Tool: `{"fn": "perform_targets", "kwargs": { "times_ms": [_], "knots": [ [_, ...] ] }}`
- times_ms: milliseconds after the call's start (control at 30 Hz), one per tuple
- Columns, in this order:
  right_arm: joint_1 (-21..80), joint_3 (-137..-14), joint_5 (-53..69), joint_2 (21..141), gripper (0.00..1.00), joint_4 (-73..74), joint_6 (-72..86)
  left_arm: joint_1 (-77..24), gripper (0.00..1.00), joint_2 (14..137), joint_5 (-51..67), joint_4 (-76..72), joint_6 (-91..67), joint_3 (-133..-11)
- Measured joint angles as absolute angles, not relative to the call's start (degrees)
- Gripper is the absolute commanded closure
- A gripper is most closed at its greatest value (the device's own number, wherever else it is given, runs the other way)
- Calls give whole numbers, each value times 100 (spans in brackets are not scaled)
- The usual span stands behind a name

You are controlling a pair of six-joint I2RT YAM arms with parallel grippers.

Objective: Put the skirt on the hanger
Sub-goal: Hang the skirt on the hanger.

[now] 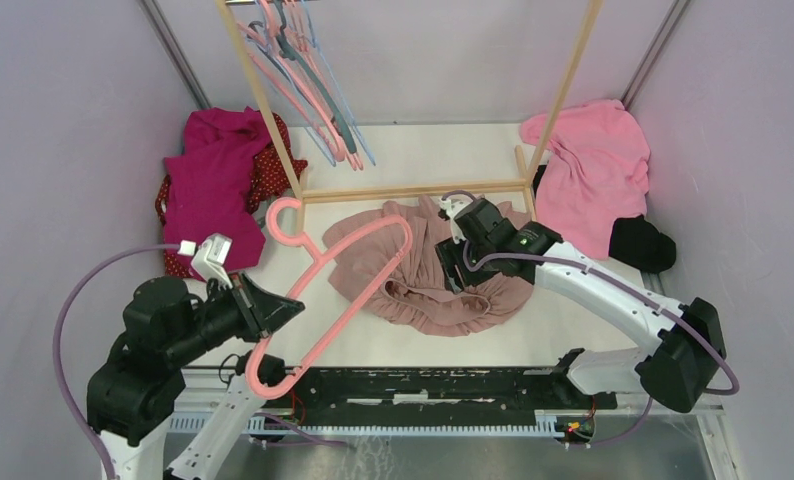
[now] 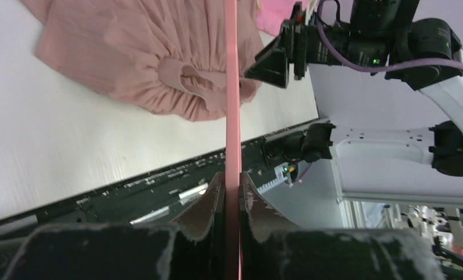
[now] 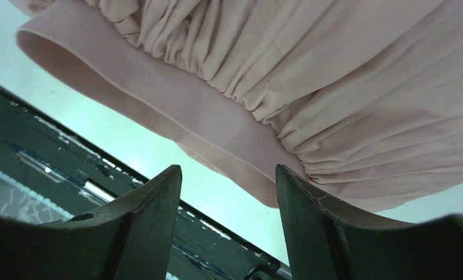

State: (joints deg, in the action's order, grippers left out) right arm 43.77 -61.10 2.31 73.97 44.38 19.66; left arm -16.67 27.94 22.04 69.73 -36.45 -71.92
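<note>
A dusty pink pleated skirt (image 1: 443, 285) lies crumpled on the table, its waistband opening toward the near edge. My left gripper (image 1: 291, 303) is shut on one arm of a pink hanger (image 1: 344, 315), which it holds tilted with its far end over the skirt's left side. In the left wrist view the hanger bar (image 2: 231, 87) runs straight up from my jaws (image 2: 232, 182) across the skirt (image 2: 141, 64). My right gripper (image 1: 455, 268) hovers open just above the skirt. Its wrist view shows the waistband (image 3: 217, 128) right in front of the gap (image 3: 228, 175), with nothing between the fingers.
A wooden clothes rack (image 1: 413, 190) stands behind the skirt with several hangers (image 1: 308, 90) on its rail. A magenta garment pile (image 1: 218, 180) lies at the back left. A pink garment (image 1: 593, 170) and a black item (image 1: 641, 243) lie at the right. A black rail (image 1: 423, 385) runs along the near edge.
</note>
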Motion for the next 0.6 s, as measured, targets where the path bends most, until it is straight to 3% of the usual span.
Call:
{"fn": "perform_targets", "kwargs": {
  "times_ms": [600],
  "knots": [
    [4403, -5135, -521, 7017, 33, 4115, 1984, -1256, 97, 2412, 3599, 8412, -4056, -6860]
  ]
}}
